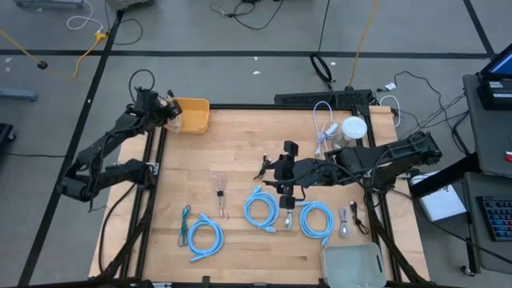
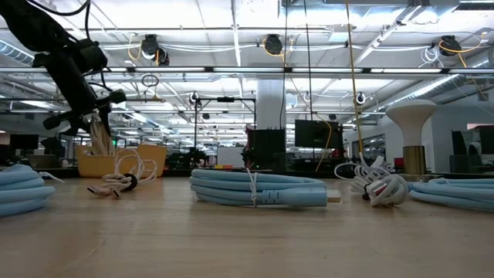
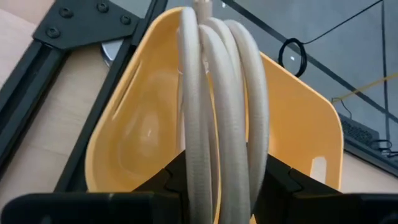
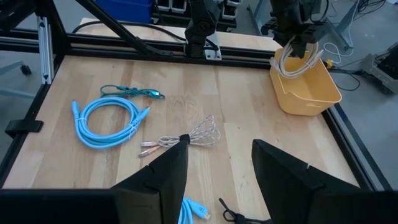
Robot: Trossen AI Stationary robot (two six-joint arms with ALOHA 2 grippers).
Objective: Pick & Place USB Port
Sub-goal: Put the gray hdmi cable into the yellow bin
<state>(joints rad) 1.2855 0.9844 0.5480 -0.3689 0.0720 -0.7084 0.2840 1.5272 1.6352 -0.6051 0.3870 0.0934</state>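
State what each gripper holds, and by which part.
Left gripper holds a coiled white cable by its loops, above the yellow bin. Right gripper holds nothing.

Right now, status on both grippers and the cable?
Left gripper shut on coiled white cable, hanging over yellow bin. Right gripper open, mid-table. Nothing blocking the bin.
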